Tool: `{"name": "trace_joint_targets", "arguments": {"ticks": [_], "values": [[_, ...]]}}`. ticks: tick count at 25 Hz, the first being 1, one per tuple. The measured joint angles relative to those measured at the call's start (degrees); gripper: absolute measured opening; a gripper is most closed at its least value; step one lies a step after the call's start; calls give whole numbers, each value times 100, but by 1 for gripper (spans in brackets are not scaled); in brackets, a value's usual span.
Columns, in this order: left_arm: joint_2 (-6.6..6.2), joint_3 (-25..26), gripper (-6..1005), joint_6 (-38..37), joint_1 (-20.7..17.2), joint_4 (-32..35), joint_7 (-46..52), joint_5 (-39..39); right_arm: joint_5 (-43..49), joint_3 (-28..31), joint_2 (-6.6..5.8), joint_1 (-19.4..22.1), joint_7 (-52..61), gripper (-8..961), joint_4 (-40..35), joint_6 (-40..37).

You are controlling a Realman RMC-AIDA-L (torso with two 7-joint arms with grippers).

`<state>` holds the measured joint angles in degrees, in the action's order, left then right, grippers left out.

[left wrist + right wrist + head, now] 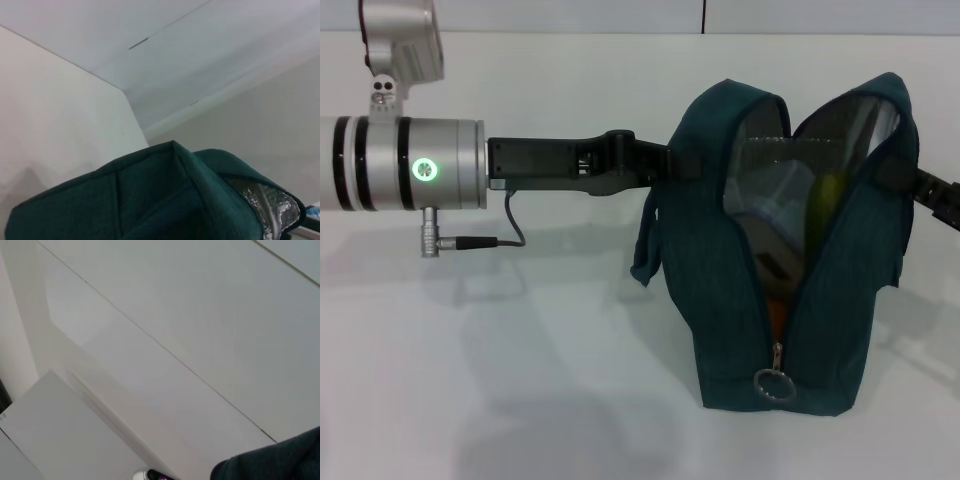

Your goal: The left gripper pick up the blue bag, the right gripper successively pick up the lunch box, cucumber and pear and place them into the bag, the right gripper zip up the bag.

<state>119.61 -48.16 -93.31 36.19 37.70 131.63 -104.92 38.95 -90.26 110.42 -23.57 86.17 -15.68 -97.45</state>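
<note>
The head camera looks forward and down across the white table (520, 400) at the blue bag (720, 330) nearby, while both wrist cameras tilt up toward the walls, each catching only an edge of that same bag at close range.

Left end effector (665, 160) extended sideways, clamped shut

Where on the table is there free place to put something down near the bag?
Bare table lies in front of the left tool and beside the blue bag, and behind them up to the wall. It is crowded only at the bag, with an arm on each side.
</note>
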Motion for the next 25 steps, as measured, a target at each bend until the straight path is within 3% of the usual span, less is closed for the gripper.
{"name": "trace_joint_targets", "arguments": {"ticks": [9, 19, 25], "values": [[4, -111, 51, 19, 13, 6, 11, -3, 5, 0, -11, -114, -23, 76, 4, 46], [-4, -122, 51, 21, 14, 0, 21, 18, 5, 310, 4, 327, -261, 150, 9, -177], [0, -123, 51, 19, 17, 0, 21, 20, 10, 326, -21, 525, -411, 345, 8, -325]]}}
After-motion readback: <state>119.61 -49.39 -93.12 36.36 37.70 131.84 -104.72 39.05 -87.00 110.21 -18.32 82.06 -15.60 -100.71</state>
